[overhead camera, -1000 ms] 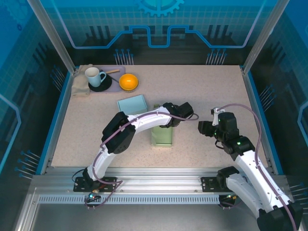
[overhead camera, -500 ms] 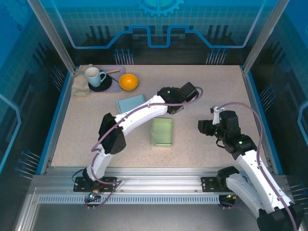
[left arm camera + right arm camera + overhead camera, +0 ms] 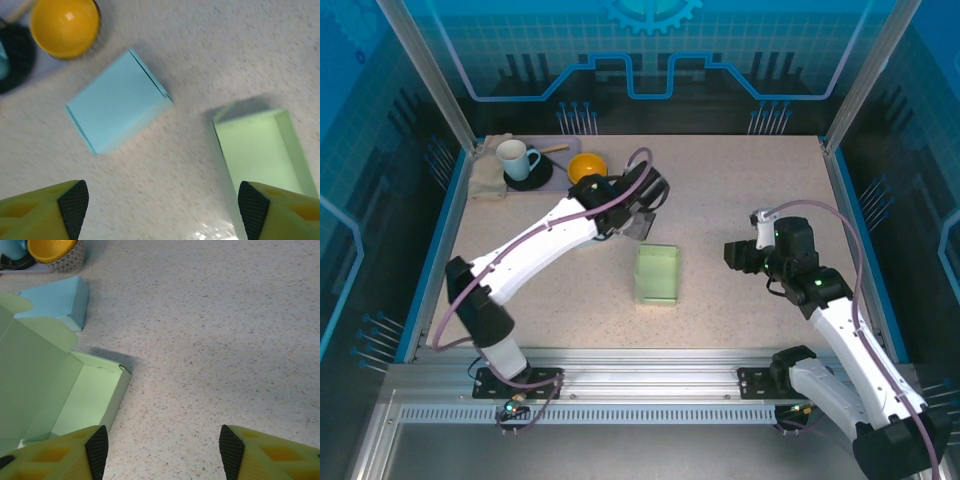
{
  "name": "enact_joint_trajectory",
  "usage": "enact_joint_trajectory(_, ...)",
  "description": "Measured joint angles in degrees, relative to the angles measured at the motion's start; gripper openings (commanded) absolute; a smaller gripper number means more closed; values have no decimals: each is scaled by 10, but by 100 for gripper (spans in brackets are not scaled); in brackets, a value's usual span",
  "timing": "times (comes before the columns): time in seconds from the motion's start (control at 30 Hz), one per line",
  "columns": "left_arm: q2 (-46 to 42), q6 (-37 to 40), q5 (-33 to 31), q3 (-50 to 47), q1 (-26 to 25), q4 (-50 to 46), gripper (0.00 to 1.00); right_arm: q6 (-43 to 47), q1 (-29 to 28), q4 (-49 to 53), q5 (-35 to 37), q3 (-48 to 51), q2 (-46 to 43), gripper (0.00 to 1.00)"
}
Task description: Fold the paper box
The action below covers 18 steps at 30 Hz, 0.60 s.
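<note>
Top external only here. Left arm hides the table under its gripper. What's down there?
Observer: A closed light blue box lies flat on the table below the left gripper, untouched.
Operator: Green box lid, tucked in?
Observer: No. In the right wrist view the green box has its lid raised, not tucked.
Operator: Right gripper holding anything?
Observer: Nothing. The right gripper is open, with bare table between its fingers.
</note>
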State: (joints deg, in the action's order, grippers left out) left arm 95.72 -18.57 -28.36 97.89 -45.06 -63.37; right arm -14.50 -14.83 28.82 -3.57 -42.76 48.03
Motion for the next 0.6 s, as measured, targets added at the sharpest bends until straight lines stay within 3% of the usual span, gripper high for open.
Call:
enact_joint_trajectory(0.17,-42,-63,73,-92,0,62,79,22,-3,-10,-40,-23,24,65)
enact_joint_trajectory(0.27,-41,-81,94,-103,0,87,69,29,-15,-26,-62,-32,32,65)
enact_joint_trajectory(0.37,-38,-85,105,-111,0,108,49,39,-34,-41,-81,-37,35,65)
enact_joint_trajectory(0.5,-26,-64,122,-126,0,128,14,67,-55,-65,-105,-38,35,64)
enact_joint_trajectory(0.57,-17,-36,126,-122,0,133,0,87,-61,-79,-116,-38,36,63)
enact_joint_trajectory(0.6,-11,-15,128,-114,0,132,0,97,-63,-87,-120,-38,37,62)
